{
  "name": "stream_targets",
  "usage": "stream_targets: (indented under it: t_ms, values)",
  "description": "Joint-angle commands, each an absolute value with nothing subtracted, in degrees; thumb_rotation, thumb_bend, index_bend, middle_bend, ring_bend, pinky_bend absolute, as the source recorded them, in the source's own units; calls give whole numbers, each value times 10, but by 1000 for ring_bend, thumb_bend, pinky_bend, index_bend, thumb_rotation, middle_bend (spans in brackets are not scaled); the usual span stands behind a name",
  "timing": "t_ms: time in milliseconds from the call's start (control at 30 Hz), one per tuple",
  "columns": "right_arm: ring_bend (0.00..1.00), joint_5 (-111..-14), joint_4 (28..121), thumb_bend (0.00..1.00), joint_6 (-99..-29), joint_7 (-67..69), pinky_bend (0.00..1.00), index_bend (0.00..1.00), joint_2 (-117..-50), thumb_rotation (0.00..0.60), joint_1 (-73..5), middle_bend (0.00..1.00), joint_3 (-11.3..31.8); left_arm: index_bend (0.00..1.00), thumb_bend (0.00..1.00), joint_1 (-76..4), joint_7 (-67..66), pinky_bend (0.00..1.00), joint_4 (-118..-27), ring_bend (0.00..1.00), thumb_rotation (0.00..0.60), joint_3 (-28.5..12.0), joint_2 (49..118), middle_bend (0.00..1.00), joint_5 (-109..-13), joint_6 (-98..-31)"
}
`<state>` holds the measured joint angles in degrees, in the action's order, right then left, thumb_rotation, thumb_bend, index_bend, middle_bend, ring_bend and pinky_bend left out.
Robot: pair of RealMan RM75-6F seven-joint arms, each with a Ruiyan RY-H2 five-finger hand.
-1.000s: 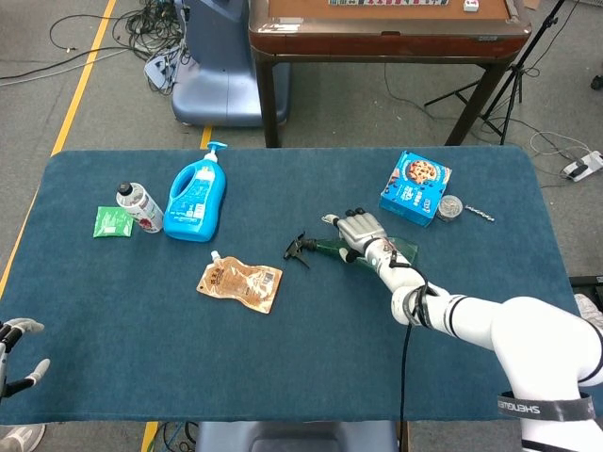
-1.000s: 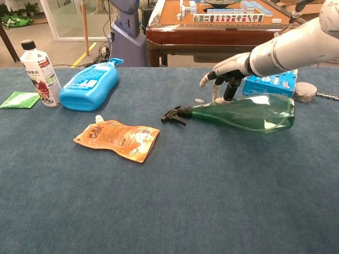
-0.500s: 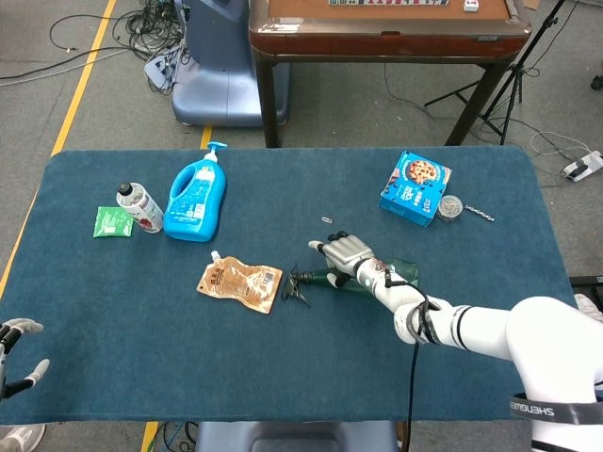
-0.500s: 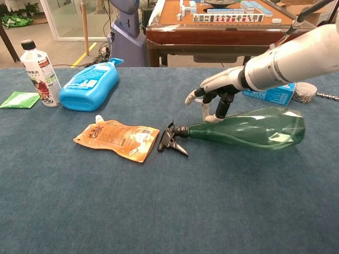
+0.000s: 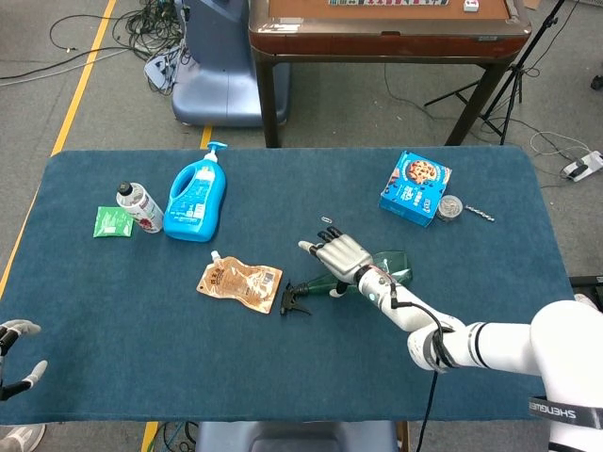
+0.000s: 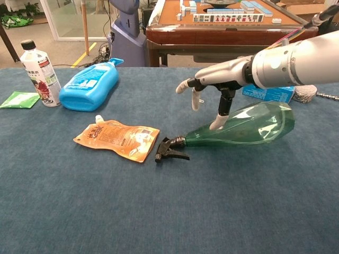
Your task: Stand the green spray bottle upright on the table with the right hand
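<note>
The green spray bottle lies on its side on the blue table, its black trigger head pointing at the orange pouch and its wide base toward the right. My right hand hovers over the bottle's neck end with fingers spread flat. Only its thumb reaches down and touches the bottle's shoulder. My left hand shows at the lower left table edge in the head view, fingers apart and holding nothing.
An orange pouch lies just left of the trigger head. A blue detergent bottle, a white bottle and a green packet sit far left. A blue cookie box and a round tin sit behind the bottle.
The bottle has slid and swung, its trigger head now nearer the front edge and the pouch. My right hand moved left along it and lifted, its fingers flattening out.
</note>
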<state>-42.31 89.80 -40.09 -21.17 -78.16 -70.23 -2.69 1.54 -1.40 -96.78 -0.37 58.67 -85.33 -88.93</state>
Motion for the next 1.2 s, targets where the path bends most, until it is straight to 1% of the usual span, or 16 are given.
stream_targets:
  t_ms: [33, 133, 267, 400, 467, 567, 633, 833, 967, 1100, 1200]
  values:
    - [25, -446, 934, 0, -458, -253, 0, 0, -773, 547, -678, 241, -40, 365, 255, 18, -11, 162, -965, 292, 600, -3, 587, 310, -851, -890]
    - [25, -450, 941, 0, -485, -264, 0, 0, -775, 547, -662, 239, -41, 364, 255, 19, -7, 162, -961, 292, 600, -3, 587, 310, -849, -890]
    - [25, -452, 941, 0, -486, -276, 0, 0, -786, 548, -657, 247, -33, 364, 255, 18, -6, 162, -961, 292, 600, -3, 588, 310, -854, -891]
    - [25, -438, 931, 0, -499, -339, 0, 2, -813, 549, -668, 270, -35, 365, 255, 21, -3, 162, -959, 292, 600, -3, 589, 310, -856, -896]
    - [25, -421, 925, 4, -505, -368, 0, 26, -829, 548, -673, 271, -35, 365, 255, 22, 0, 162, -958, 292, 600, -3, 589, 310, -856, -898]
    - [25, -401, 910, 11, -522, -410, 0, 127, -857, 549, -677, 270, -36, 365, 255, 25, 4, 162, -954, 292, 600, -2, 589, 310, -855, -901]
    - [25, -388, 903, 22, -527, -430, 0, 167, -873, 550, -679, 264, -35, 365, 255, 27, 7, 162, -951, 291, 600, -2, 590, 310, -855, -902]
    - [25, -369, 882, 81, -542, -475, 0, 203, -905, 550, -681, 248, -31, 364, 255, 30, 14, 162, -945, 291, 600, -2, 590, 310, -855, -904]
    - [25, -365, 873, 112, -549, -494, 0, 249, -919, 550, -679, 247, -28, 365, 255, 30, 17, 162, -942, 291, 600, -2, 591, 310, -855, -904]
    - [25, -372, 861, 133, -553, -510, 0, 283, -931, 553, -676, 248, -28, 369, 255, 31, 20, 162, -939, 291, 600, -3, 591, 310, -854, -904]
    - [25, -382, 850, 136, -552, -520, 0, 285, -938, 553, -673, 248, -32, 373, 255, 32, 24, 162, -936, 291, 600, -4, 591, 310, -854, -906]
